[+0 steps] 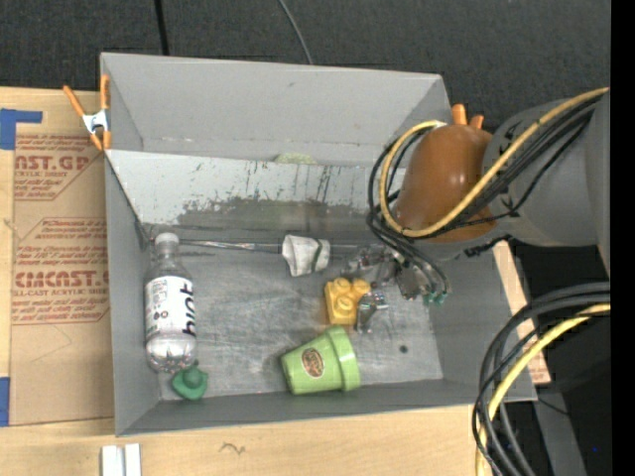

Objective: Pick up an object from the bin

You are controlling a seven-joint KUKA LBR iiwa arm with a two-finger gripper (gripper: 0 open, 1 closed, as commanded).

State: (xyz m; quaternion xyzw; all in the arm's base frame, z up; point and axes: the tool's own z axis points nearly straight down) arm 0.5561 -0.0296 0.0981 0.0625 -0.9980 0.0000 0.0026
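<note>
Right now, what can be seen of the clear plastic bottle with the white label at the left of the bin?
The clear plastic bottle lies on its side in the grey metal bin, along the left wall, its pale cap towards the far wall. A white label with dark letters wraps its middle. A small green thing lies at its base; whether they touch, I cannot tell.

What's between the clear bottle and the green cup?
Camera view: just bare bin floor between the clear bottle and the green cup. The small green piece sits by the bottle's near end, off that line.
</note>
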